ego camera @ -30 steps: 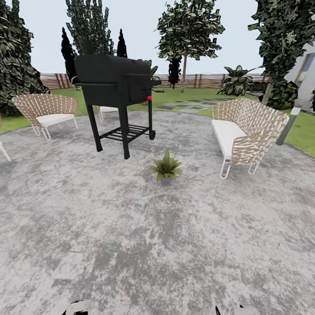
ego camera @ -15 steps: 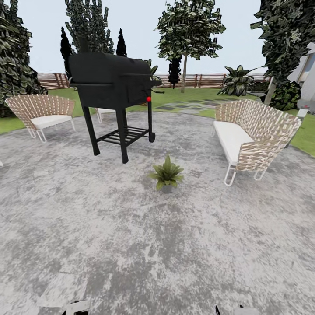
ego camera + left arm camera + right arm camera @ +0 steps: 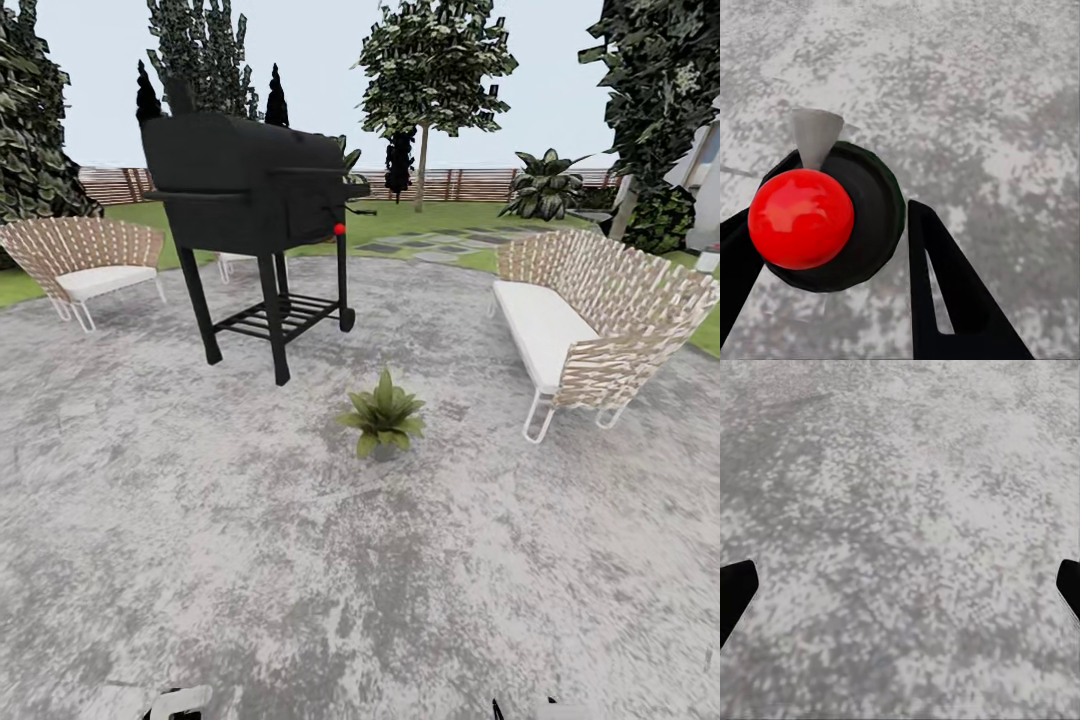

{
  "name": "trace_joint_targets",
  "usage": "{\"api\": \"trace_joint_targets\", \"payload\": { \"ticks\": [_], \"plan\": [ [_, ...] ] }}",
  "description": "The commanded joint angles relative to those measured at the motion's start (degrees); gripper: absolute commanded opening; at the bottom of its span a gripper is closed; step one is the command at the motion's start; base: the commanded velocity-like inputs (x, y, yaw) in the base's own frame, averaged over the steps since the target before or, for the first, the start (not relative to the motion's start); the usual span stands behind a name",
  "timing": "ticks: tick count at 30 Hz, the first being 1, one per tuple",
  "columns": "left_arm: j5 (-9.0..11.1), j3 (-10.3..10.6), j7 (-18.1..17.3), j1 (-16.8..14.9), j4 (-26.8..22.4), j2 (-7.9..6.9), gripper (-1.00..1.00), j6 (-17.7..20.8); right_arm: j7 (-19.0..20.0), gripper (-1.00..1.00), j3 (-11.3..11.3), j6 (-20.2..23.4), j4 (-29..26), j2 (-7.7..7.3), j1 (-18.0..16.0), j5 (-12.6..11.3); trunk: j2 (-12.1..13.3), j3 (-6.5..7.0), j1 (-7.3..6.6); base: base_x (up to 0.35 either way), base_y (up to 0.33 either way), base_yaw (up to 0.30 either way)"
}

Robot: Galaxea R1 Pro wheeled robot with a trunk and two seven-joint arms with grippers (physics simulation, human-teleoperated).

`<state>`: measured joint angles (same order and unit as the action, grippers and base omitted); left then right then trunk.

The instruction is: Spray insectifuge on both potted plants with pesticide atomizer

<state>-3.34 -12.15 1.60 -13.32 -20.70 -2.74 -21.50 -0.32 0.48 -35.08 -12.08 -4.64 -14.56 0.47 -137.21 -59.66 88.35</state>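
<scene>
One potted plant (image 3: 383, 417) at 12 o'clock; left gripper (image 3: 825, 247) clamped on atomizer (image 3: 817, 214) for spraying; right gripper (image 3: 900, 585) spread apart

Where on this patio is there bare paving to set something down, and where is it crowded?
Bare: the wide rough grey paving in front of the small green potted plant, and the stretch between it and the woven sofa with white cushion. Crowded: under the black barbecue grill, whose legs stand close behind the plant.

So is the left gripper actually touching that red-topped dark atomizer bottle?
Touching. The left wrist view shows the atomizer wedged between the left gripper's black fingers, which press against its dark body.
</scene>
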Motion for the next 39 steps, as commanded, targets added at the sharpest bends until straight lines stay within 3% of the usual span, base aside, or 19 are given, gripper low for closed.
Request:
{"api": "trace_joint_targets", "payload": {
  "ticks": [1,13,19,39],
  "plan": [
    [-0.4,-0.2,0.2,0.0,0.1,0.02,-1.0,-0.2,0.0,1.0,0.0,-0.2,0.0,-0.01,0.0,0.1,0.0,-0.05,0.02,0.339,0.0,0.0],
    [-0.4,-0.2,0.1,0.0,0.1,0.02,-1.0,-0.2,0.0,1.0,0.0,-0.2,0.0,0.05,0.0,0.0,0.0,0.42,0.02,0.339,0.0,-0.147],
    [-0.4,-0.2,-0.1,0.1,0.1,0.01,-1.0,-0.3,-0.1,1.0,0.0,-0.2,0.2,1.84,0.0,-0.1,0.0,0.6,0.02,0.285,-0.102,-0.106],
    [-0.3,-0.6,0.1,0.7,-0.6,0.19,-1.0,-1.3,-0.2,1.0,-0.1,-0.3,1.8,1.83,0.0,-0.1,0.0,0.63,0.02,0.041,-0.258,-0.004]
  ]
}}
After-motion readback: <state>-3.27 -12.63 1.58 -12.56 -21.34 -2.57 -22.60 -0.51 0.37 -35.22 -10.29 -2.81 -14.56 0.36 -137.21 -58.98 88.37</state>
